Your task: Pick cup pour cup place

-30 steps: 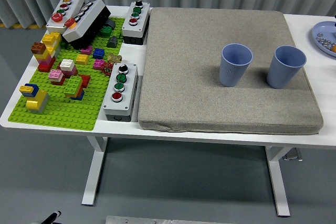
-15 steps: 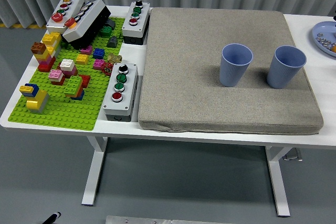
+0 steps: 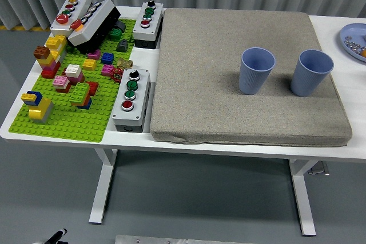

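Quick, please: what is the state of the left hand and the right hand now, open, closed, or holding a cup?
Left hand: not in view, so its state cannot be told.
Right hand: not in view, so its state cannot be told.

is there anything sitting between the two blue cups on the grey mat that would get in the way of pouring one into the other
Nothing visible does. The left blue ribbed cup and the right blue ribbed cup stand upright and apart on the grey fabric mat, with only bare mat between them. Neither hand is in view.
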Tool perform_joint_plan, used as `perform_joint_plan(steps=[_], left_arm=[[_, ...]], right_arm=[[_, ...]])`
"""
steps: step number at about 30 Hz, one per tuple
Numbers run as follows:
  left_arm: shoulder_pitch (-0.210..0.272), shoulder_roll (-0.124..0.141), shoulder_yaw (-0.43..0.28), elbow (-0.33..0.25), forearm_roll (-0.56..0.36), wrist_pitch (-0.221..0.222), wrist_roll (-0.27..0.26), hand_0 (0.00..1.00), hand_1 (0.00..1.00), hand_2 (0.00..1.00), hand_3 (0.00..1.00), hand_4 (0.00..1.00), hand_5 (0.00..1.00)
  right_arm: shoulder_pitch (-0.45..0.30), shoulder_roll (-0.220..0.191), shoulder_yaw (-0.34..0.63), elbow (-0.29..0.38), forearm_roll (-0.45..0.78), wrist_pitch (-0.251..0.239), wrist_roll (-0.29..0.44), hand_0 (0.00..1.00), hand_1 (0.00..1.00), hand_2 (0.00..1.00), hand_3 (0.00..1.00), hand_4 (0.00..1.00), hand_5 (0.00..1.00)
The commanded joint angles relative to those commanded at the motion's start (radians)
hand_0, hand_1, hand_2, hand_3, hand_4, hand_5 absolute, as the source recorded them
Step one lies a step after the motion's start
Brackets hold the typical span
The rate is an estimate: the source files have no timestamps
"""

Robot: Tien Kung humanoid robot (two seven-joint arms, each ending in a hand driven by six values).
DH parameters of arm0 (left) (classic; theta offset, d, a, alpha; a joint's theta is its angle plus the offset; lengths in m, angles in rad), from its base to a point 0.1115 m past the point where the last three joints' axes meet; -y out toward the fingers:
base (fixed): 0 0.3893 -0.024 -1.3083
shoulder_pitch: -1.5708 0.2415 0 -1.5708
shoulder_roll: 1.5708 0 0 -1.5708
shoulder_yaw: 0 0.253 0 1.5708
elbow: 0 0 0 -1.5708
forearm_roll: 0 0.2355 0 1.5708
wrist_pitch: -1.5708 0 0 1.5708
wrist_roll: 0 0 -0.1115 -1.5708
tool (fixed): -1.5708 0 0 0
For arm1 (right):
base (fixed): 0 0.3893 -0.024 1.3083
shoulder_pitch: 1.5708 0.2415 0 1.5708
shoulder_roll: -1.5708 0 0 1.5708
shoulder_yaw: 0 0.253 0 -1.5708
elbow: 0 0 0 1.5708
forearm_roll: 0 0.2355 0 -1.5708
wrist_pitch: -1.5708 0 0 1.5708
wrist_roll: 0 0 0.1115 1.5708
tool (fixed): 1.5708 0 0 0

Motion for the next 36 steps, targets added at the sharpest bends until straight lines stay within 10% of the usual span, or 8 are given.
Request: perform_joint_plan(steps=[36], left_arm=[[0.008,-0.003,0.010,0.000,-0.016,0.003,-0.002,0.837,0.814,0.861,0.774,0.615,0.998]], right_arm=[[0.010,-0.005,-0.011,0.002,0.004,-0.006,0.001,0.840,0.689,0.622,0.685,0.831,0.951]])
